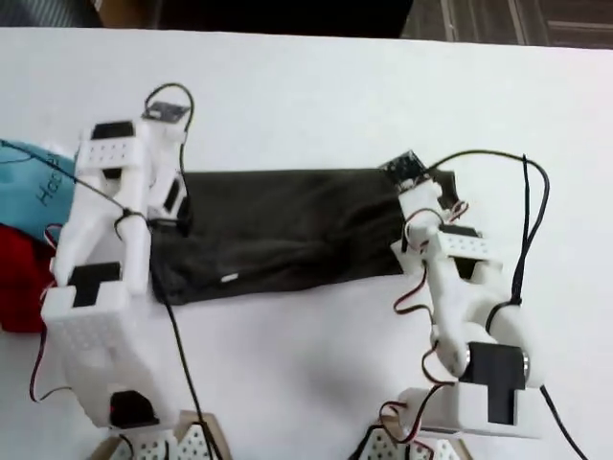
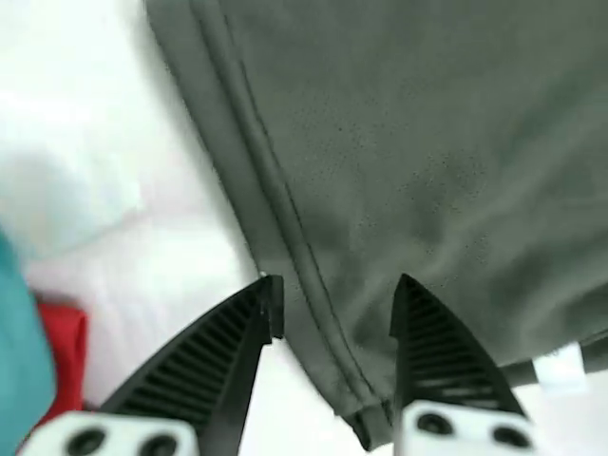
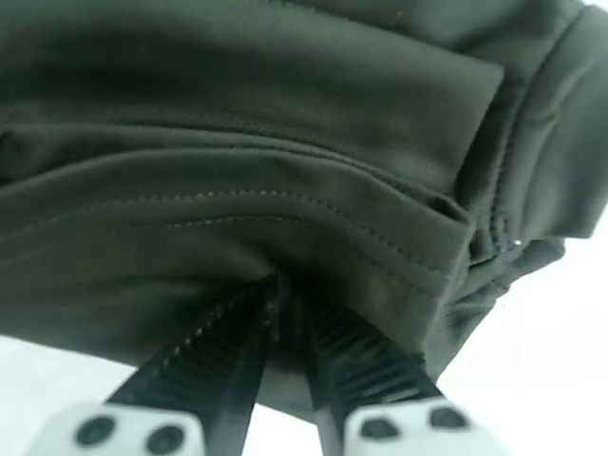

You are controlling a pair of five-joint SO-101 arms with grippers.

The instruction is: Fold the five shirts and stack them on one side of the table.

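Lying flat on the white table (image 1: pixel 306 86) is a dark grey cotton shirt (image 1: pixel 287 225), folded into a long band with rumpled creases along the edge nearer the arm bases. A small white label (image 1: pixel 228 279) shows on that same edge, towards the end where the left arm stands.

At that end of the dark grey cotton shirt (image 2: pixel 399 142) the left gripper (image 2: pixel 337 294) hangs with its black ribbed fingers (image 2: pixel 237 342) spread wide. The stitched hem runs between them, and neither finger is seen to press the cloth. In the high view the left gripper (image 1: pixel 175 203) sits just over the shirt's short edge.

At the opposite end, the right gripper (image 3: pixel 290 290) has its fingers (image 3: pixel 356 356) pressed together, pinching a fold of the dark grey cotton shirt (image 3: pixel 237 142) just under a stitched hem. Seen from above, the right gripper (image 1: pixel 419 192) sits by the shirt's corner nearer the arm bases.

Beyond the left arm, well apart from the dark shirt, a teal fabric shirt (image 1: pixel 34 187) lies bunched, and a bright red fabric shirt (image 1: pixel 21 278) touches it on the side nearer the arm bases. Both show past the left fingers too: teal fabric shirt (image 2: pixel 19 361), bright red fabric shirt (image 2: pixel 62 347).
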